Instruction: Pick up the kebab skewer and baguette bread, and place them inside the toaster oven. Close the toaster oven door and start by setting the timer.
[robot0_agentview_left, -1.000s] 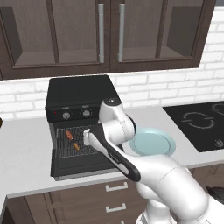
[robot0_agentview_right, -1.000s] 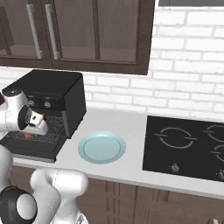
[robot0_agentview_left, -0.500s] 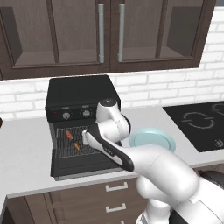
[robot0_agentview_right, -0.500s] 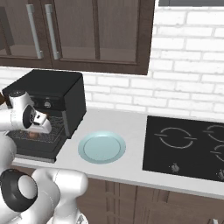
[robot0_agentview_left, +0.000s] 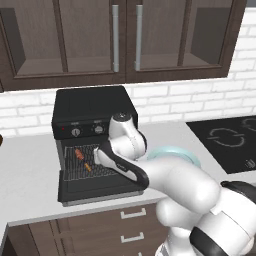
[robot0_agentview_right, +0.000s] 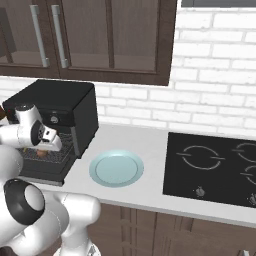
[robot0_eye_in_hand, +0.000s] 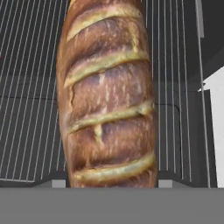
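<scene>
A: What's the room like?

B: A kitchen: grey counter (robot0_agentview_left: 30, 170) under dark cabinets (robot0_agentview_left: 125, 40), white brick wall behind. The toaster oven (robot0_agentview_left: 95, 107) sits toward the counter's left end, against the wall, its door (robot0_agentview_left: 95, 189) dropped flat out to the counter's front edge.

A: And the food?

B: The kebab skewer (robot0_agentview_left: 82, 160) lies on the wire rack (robot0_eye_in_hand: 26, 109), toward its left side. The baguette (robot0_eye_in_hand: 107, 96) hangs lengthwise over the rack's right part, between the gripper (robot0_agentview_right: 41, 147) jaws, which clasp it.

A: Any free space?

B: A pale blue plate (robot0_agentview_right: 116, 168) lies right of the oven, before the stovetop (robot0_agentview_right: 215, 167); bare counter left of the oven.
</scene>
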